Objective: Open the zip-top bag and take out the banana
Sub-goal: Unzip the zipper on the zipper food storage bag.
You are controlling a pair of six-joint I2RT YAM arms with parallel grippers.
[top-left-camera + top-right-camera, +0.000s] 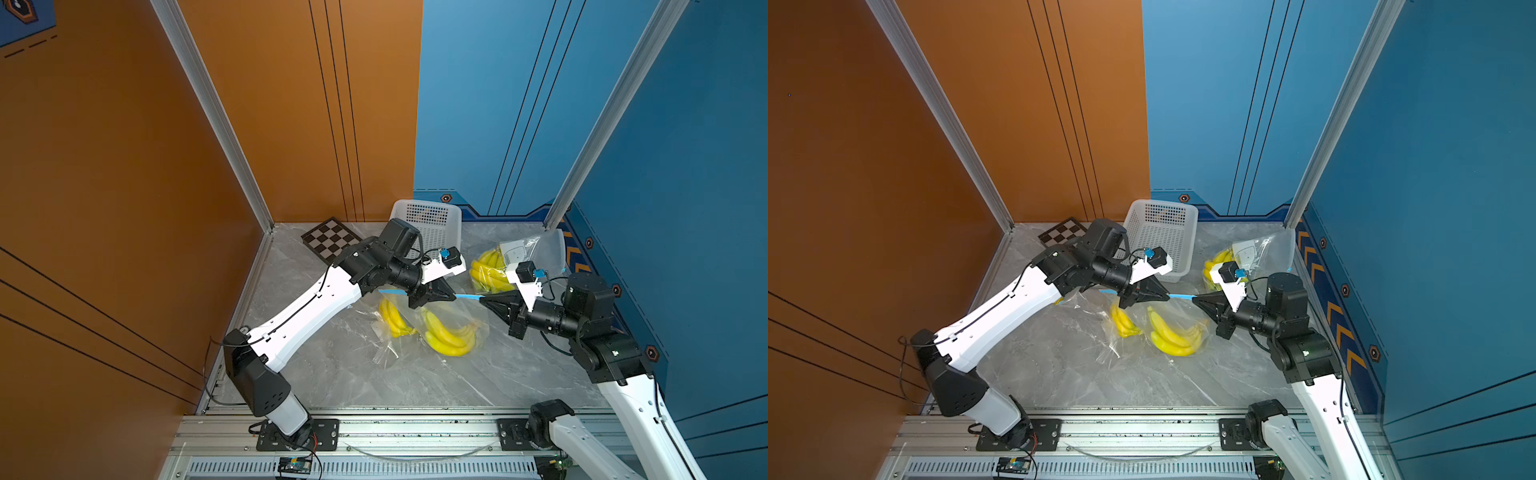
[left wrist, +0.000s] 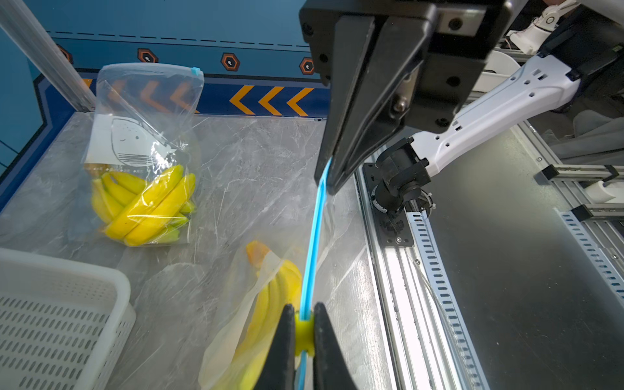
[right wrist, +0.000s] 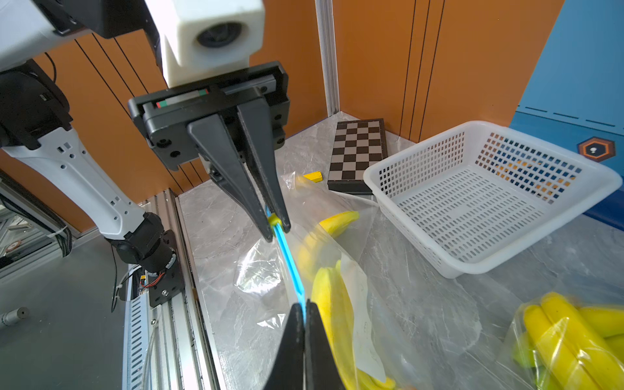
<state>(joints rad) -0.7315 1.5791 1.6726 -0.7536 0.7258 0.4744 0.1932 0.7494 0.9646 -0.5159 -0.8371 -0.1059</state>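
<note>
Surface: grey marbled tabletop [image 1: 457,386], boxed in by an orange wall and a blue wall.
Near edge: aluminium rail [image 1: 415,428] carrying both arm bases.
Task's thing: the zip-top bag [image 1: 469,311] is mid-table, its top edge lifted and stretched between the two arms, its body sagging to the tabletop.
Contents: two yellow bunches of bananas [image 1: 451,338] lie low inside the clear film.
Left gripper [image 2: 304,309]: closed tight on the yellow slider [image 2: 304,334] that rides the zip.
Right gripper [image 3: 304,305]: pinched fully together on the end of the blue zip strip [image 2: 314,243], anchoring it.
Handling: the film looks thin, limp and slippery, so it probably offers no firm hold. The stiffer zip strip and the slider are the places to grip. The bananas look like the only real weight and would likely drag the bag down.
Further back: second bag [image 1: 536,249] of bananas, untouched, just beyond the right gripper.
Far side: white perforated basket [image 1: 436,232], empty.
Far corner: chessboard [image 1: 331,241] flat by the orange wall.
</note>
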